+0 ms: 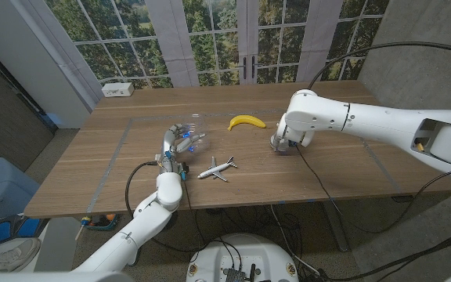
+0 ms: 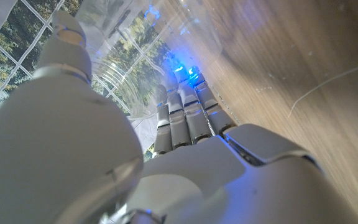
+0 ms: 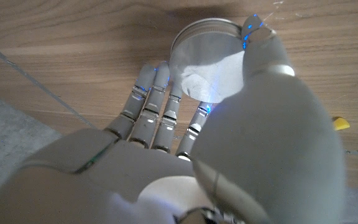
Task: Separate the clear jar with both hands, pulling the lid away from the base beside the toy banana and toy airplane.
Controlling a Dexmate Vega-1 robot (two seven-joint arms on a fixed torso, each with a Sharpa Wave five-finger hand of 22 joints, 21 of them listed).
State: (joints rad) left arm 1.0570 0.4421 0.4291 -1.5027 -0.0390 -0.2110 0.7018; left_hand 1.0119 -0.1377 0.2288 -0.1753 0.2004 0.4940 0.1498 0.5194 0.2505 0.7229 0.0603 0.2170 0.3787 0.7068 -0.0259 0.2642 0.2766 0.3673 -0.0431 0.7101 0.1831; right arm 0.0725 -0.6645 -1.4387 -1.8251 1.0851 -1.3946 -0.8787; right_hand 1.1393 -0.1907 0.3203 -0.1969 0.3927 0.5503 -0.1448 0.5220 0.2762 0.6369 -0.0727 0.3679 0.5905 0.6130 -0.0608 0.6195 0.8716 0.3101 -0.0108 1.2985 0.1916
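The clear jar base (image 1: 193,139) stands upright on the wooden table (image 1: 327,188), and my left hand (image 1: 175,147) grips it. In the left wrist view the clear jar base (image 2: 126,68) sits against my fingers (image 2: 185,118), with the thumb over it. The silver lid (image 3: 205,61) is apart from the base, held by my right hand (image 3: 229,130) between thumb and fingers. My right hand (image 1: 282,141) hovers low over the table, right of the toy banana (image 1: 247,121). The white toy airplane (image 1: 216,168) lies in front, between the two hands.
A white power strip (image 1: 118,90) lies at the table's far left corner. The banana's yellow tip (image 3: 341,123) shows beside my right thumb. Tape lines mark a rectangle on the tabletop. Black cables hang off the right arm and the table's front edge.
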